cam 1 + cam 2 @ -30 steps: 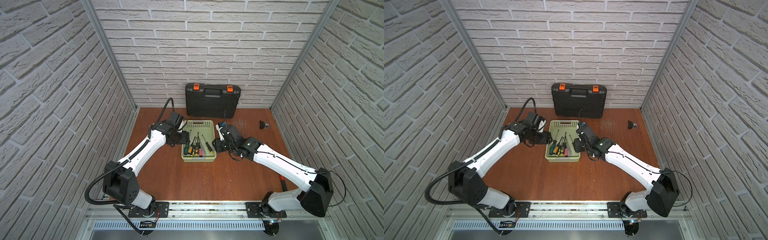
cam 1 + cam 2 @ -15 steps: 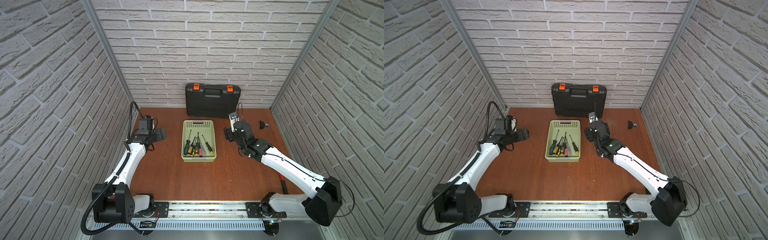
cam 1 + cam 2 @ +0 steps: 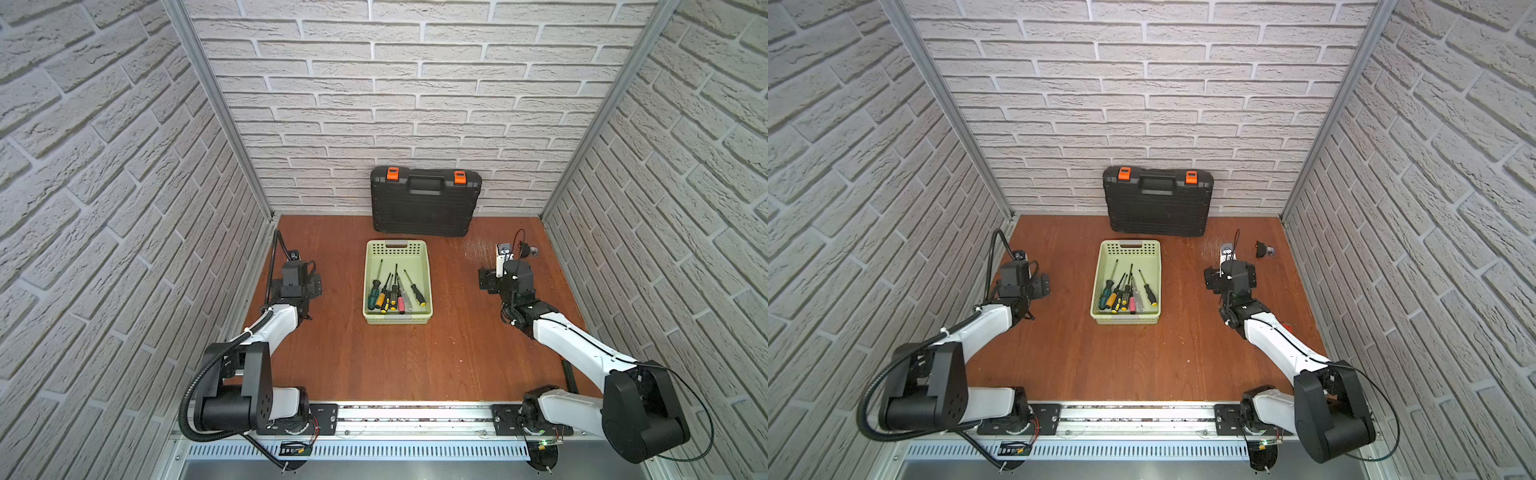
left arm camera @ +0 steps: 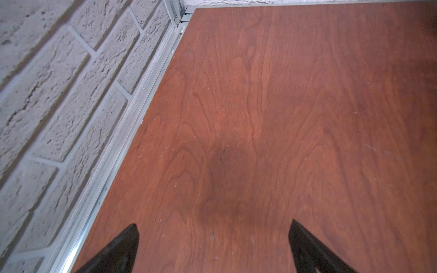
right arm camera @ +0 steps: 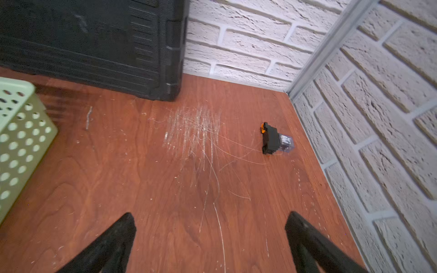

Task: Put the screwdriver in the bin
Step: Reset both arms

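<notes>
The pale green perforated bin (image 3: 369, 286) (image 3: 1098, 286) stands mid-table, and one corner of it shows in the right wrist view (image 5: 21, 132). Several screwdrivers (image 3: 395, 291) (image 3: 1127, 293) lie inside it, handles toward the front. My left gripper (image 3: 305, 279) (image 4: 212, 224) hovers well to the left of the bin, near the left wall. Its jaws are open over bare wood. My right gripper (image 3: 492, 280) (image 5: 210, 216) is well to the right of the bin, open with nothing between its fingers.
A black toolcase (image 3: 426, 205) (image 5: 94, 42) with orange latches leans on the back wall behind the bin. A small black, orange and clear part (image 3: 527, 250) (image 5: 272, 139) lies near the back right corner. A thin dark object (image 3: 568, 376) lies by the right forearm, mostly hidden.
Both grippers have drawn back from the bin, left arm toward the left wall and right arm toward the right. Both sets of jaws have opened wider. The bin has stayed put.
</notes>
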Robot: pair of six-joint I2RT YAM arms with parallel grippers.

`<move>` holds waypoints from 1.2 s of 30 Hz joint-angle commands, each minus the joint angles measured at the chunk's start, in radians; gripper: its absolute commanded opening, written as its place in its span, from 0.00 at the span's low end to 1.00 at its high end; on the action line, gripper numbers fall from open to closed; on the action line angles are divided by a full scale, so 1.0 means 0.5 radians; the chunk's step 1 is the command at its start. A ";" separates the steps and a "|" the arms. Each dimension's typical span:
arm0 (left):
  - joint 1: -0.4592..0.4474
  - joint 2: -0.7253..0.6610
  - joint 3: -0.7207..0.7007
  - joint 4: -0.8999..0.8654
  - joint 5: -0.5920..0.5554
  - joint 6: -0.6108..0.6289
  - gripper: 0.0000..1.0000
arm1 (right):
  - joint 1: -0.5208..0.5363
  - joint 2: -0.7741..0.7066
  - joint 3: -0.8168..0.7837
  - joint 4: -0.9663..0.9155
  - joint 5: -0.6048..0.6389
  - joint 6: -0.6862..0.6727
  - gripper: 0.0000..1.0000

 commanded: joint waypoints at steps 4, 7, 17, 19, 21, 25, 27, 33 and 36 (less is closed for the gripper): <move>0.031 0.250 -0.108 0.790 0.193 0.158 0.98 | -0.073 0.099 -0.154 0.514 -0.118 -0.033 1.00; 0.036 0.354 -0.220 1.105 0.191 0.142 0.98 | -0.086 0.088 -0.236 0.722 -0.151 -0.064 1.00; 0.099 0.345 -0.372 1.350 0.254 0.069 0.98 | -0.131 -0.032 -0.309 0.608 -0.442 -0.008 1.00; 0.095 0.345 -0.372 1.349 0.255 0.069 0.98 | -0.134 -0.035 -0.342 0.595 -0.449 0.009 1.00; 0.098 0.347 -0.372 1.346 0.256 0.068 0.98 | -0.143 0.015 -0.447 0.742 -0.463 0.017 1.00; 0.102 0.354 -0.379 1.359 0.266 0.069 0.98 | -0.184 0.220 -0.536 1.079 -0.495 0.052 1.00; 0.100 0.410 -0.425 1.494 0.315 0.090 0.98 | -0.187 0.341 -0.569 1.207 -0.539 0.041 1.00; 0.109 0.415 -0.428 1.504 0.328 0.085 0.98 | -0.222 0.446 -0.516 1.222 -0.599 0.067 0.99; 0.111 0.417 -0.430 1.507 0.330 0.085 0.98 | -0.228 0.448 -0.448 1.092 -0.572 0.076 0.99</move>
